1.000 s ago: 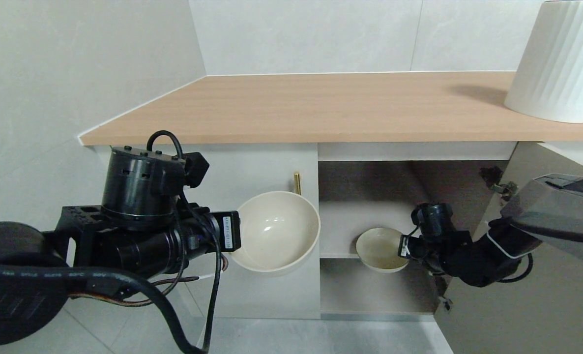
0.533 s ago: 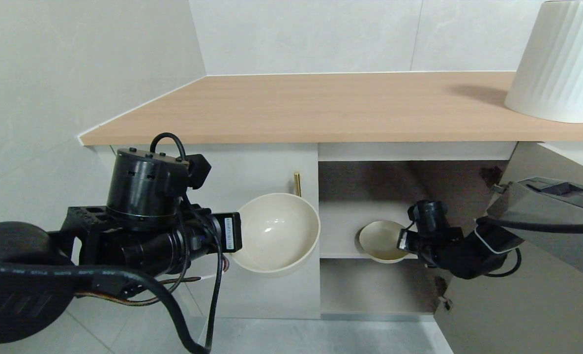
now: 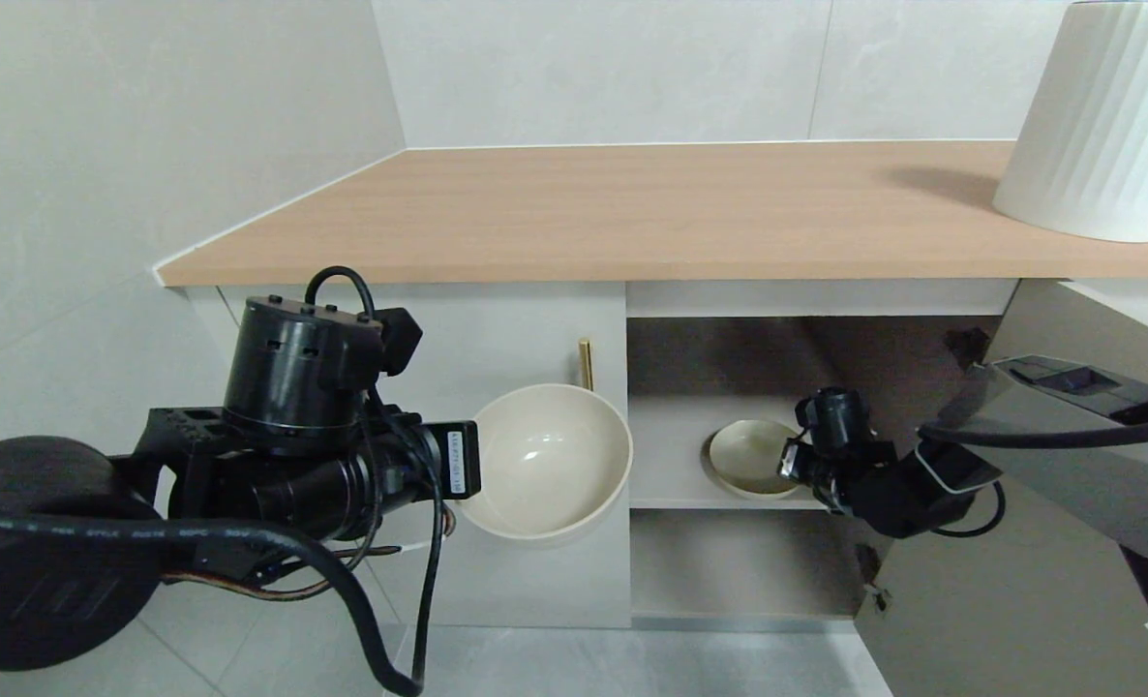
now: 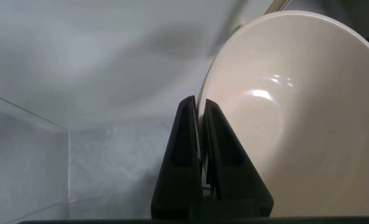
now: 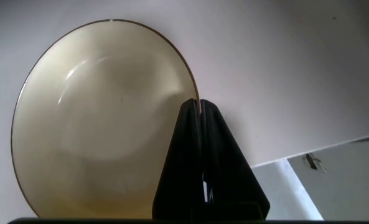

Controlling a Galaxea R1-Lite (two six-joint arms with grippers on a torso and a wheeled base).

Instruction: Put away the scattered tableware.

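Noted a wooden countertop (image 3: 632, 213) across the far side, with a white ribbed container (image 3: 1106, 116) at its far right. Found below it a cabinet (image 3: 526, 581), left door shut, right compartment open, with a pale shelf (image 3: 671, 436) inside. Recorded a large cream bowl (image 3: 545, 460) held in the air before the shut left door, pinched at its rim by the closed left gripper (image 4: 200, 109). Recorded a smaller cream dish (image 3: 743, 455) over the shelf, right of the bowl, seemingly tilted, clamped at its rim by the closed right gripper (image 5: 200, 109); cannot tell whether touching the shelf. Judged as the placing step for the dish. Next, probably: lower flat onto the shelf, release, withdraw clear of the open door (image 3: 1000, 600), then bring the bowl across.
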